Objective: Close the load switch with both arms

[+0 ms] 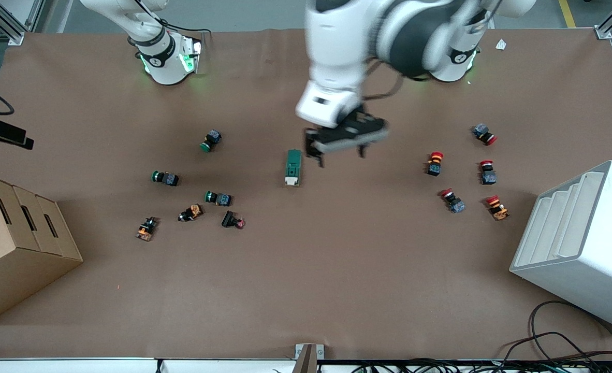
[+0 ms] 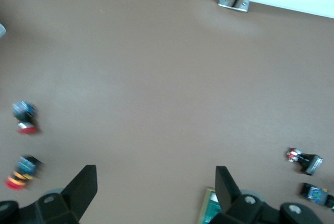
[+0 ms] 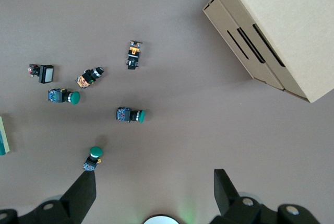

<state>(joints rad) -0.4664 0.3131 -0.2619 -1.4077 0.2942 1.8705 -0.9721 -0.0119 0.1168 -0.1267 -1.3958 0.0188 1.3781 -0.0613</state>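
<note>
I'm on the approach — my left end effector (image 1: pixel 337 150), fingers apart, hangs mid-tabletop beside the load switch (image 1: pixel 293 167); my right end effector (image 3: pixel 154 190) waits, apart, at the front view's left edge. Next: descend onto the switch.

1. The left arm (image 1: pixel 389 36) is smeared with blur in the front view, and its upper part runs off the top edge.
2. The load switch (image 2: pixel 209 209) shows only as a green sliver at the left wrist view's edge, partly covered by a finger (image 2: pixel 225 185) of the left gripper (image 2: pixel 156 187).
3. In the right wrist view the load switch is cut by the picture's edge too.
4. The right arm (image 1: pixel 145 31) shows only its base and, at the front view's left edge, its gripper.
</note>
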